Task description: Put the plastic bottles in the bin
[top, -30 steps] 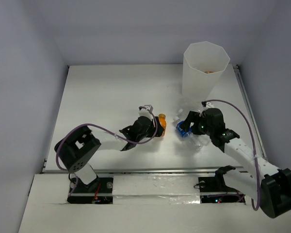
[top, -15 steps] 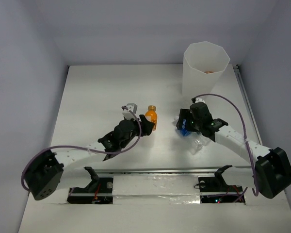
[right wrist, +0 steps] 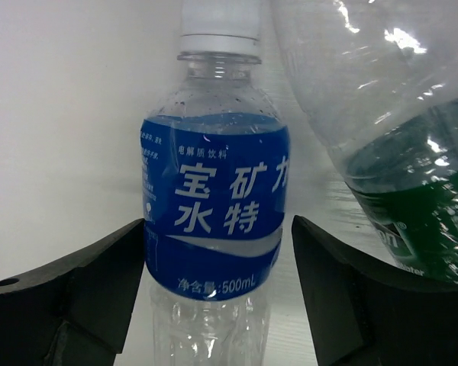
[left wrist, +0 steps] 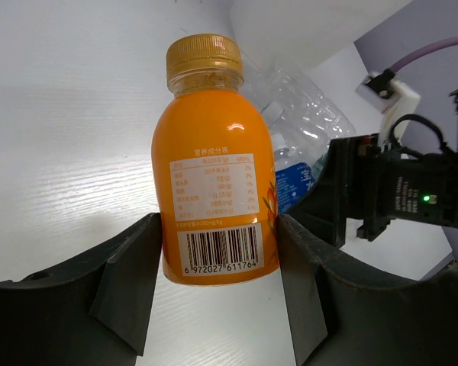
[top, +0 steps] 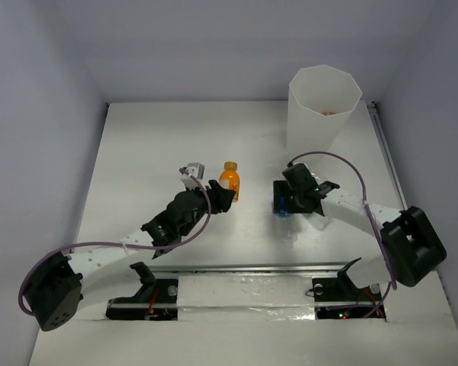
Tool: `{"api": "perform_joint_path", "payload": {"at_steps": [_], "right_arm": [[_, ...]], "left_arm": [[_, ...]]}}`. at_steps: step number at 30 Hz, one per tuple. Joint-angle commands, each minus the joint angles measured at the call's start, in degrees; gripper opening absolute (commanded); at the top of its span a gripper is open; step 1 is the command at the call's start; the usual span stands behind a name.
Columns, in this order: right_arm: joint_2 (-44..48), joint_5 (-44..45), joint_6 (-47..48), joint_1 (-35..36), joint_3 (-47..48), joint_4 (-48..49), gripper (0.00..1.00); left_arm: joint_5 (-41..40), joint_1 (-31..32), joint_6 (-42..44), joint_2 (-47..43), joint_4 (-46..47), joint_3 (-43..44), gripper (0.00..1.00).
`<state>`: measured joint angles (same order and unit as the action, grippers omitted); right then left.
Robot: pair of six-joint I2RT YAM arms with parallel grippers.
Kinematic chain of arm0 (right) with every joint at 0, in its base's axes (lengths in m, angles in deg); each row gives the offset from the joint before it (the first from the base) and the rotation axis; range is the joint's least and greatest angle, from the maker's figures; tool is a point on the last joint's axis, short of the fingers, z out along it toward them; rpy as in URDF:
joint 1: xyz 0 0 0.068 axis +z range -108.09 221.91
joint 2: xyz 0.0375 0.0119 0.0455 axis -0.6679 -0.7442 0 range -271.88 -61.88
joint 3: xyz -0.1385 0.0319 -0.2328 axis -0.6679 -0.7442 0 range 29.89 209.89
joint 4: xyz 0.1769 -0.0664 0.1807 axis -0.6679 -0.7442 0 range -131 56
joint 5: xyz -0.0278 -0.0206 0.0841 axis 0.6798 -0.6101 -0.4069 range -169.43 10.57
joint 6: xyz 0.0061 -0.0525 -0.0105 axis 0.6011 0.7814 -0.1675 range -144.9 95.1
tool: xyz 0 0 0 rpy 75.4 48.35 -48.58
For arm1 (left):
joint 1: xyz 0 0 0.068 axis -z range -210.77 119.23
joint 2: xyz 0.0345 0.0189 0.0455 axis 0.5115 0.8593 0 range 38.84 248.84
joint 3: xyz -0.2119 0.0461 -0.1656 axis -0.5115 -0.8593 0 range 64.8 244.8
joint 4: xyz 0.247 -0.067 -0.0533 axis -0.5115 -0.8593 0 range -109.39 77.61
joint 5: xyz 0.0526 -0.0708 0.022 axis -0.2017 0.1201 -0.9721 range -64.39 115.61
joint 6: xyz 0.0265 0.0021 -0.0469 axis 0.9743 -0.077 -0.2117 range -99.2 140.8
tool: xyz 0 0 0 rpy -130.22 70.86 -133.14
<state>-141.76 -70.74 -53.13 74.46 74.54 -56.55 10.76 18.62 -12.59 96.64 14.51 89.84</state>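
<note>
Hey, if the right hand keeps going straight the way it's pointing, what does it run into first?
The blue-labelled bottle, dead ahead and straddled by the right hand. Whether it is gripped is unclear.

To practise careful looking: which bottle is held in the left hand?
The orange-filled, gold-capped bottle in the left hand; the neighbouring bottles are clear, with blue or green labels.

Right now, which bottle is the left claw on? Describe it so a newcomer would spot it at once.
Start at the tall white bin at the far right, then look left and nearer, past the clear bottles. There the left claw clamps the orange bottle. It is orange-filled and gold-capped, whereas its neighbours are clear, with blue or green labels.
</note>
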Motion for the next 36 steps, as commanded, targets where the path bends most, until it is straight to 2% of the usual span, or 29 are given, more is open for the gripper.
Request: {"api": "perform_joint_path", "payload": {"at_steps": [1, 3, 6, 7, 9, 11, 16, 18, 22, 30, 36], "right_arm": [[-2.29, -0.43, 0.89, 1.19, 3.52, 0.13, 0.8], [-3.61, -0.51, 1.07, 1.72, 4.13, 1.1, 0.77], [-5.2, -1.39, 1.16, 1.72, 4.84, 2.76, 0.65], [-5.11, -1.48, 1.24, 2.24, 4.93, 3.21, 0.55], [-3.37, -1.31, 1.33, 2.78, 5.1, 3.74, 0.47], [-0.47, -2.96, 1.51, 3.39, 4.84, 5.22, 0.46], [16.39, -6.49, 2.12, 3.39, 3.96, 7.17, 0.46], [21.23, -5.09, 2.3, 3.39, 4.05, 6.03, 0.45], [35.44, 3.41, 1.86, 3.39, 3.35, 5.41, 0.45], [51.81, 16.79, 2.3, 3.39, 3.61, 3.21, 0.44], [58.69, 15.75, -0.16, 3.39, 1.51, 2.86, 0.43]], "left_arm": [[-0.7, -0.43, 1.3, -3.22, 1.76, 0.8, 0.32], [-1.41, -0.43, 1.66, -4.45, 0.97, 1.77, 0.32], [-1.93, -0.43, 1.83, -5.85, 0.53, 3.17, 0.32], [-2.02, -0.43, 1.83, -6.03, 0.35, 3.52, 0.32], [-2.29, -0.43, 1.83, -6.12, 0.09, 4.75, 0.32], [-1.76, -0.43, 2.1, -5.77, 1.05, 6.24, 0.32], [-0.01, -0.43, 3.33, -2.53, 4.56, 11.69, 0.32], [1.05, -0.43, 4.72, -0.24, 7.55, 15.29, 0.32], [1.75, -0.43, 8.15, 5.9, 12.12, 22.85, 0.32], [9.65, -0.43, 13.26, 26.64, 19.77, 46.39, 0.32], [13.18, 0.1, 15.63, 44.13, 18.29, 68.36, 0.33]]}}
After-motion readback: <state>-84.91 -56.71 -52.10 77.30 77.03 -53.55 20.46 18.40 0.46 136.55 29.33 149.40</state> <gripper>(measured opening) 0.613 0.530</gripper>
